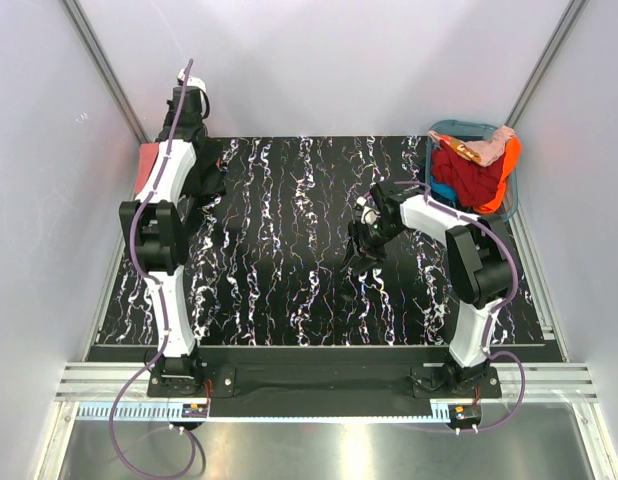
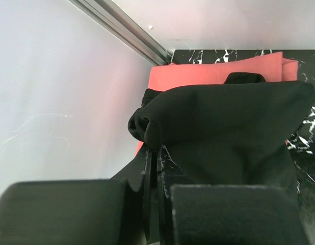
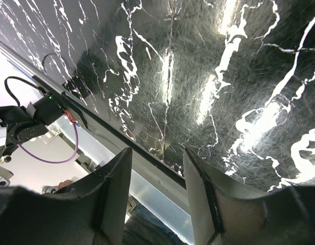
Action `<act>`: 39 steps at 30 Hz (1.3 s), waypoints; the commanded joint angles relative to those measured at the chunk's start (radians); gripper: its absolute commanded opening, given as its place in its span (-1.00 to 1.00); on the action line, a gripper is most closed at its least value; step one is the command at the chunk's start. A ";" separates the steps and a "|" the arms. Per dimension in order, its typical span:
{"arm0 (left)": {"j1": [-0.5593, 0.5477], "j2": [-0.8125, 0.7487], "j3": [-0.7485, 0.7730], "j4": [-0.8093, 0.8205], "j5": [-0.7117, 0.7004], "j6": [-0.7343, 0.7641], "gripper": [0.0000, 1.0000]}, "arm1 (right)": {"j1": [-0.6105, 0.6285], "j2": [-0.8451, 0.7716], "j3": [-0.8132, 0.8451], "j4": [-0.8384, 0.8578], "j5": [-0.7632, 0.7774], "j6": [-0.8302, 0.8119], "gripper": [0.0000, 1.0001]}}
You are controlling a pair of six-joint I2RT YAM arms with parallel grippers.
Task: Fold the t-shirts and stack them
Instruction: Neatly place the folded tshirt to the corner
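Up in the far-left corner of the black, white-veined marble-patterned table top (image 1: 289, 250), the left arm reaches over the two shirts. In its wrist view, the left gripper (image 2: 156, 153) has its jaws pressed together, with a bunched fold of the large, soft black t-shirt (image 2: 224, 117) pinched at their tips. That cloth rises from the fingers in a rolled edge and then spreads wide to the right. Beneath and behind it lies the flat coral-pink t-shirt (image 2: 208, 74), its far edge and right corner showing past the black cloth, close to the pale side wall and the metal rail. From above, the coral-pink t-shirt (image 1: 147, 170) shows as a strip left of the arm, with the black t-shirt (image 1: 207, 178) heaped just to its right, partly hidden by the arm.

The right gripper (image 1: 364, 250) hangs over the middle-right of the table, well apart from both shirts. Its wrist view shows the right gripper (image 3: 157, 158) with its jaws parted and nothing between them, only bare table top (image 3: 173, 76) beyond.

At the far-right corner stands a teal plastic basket (image 1: 464, 128) holding a heap of red, orange and pale pink cloth (image 1: 467, 180), some of it draped over the rim.
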 commanded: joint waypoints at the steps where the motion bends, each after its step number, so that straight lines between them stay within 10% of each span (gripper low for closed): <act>1: 0.014 0.017 0.040 0.137 0.022 0.008 -1.00 | -0.006 0.019 0.040 -0.007 -0.015 0.001 0.04; 39: 0.146 0.316 0.222 0.328 0.023 -0.037 -1.00 | -0.029 0.218 0.137 -0.050 -0.058 0.008 0.03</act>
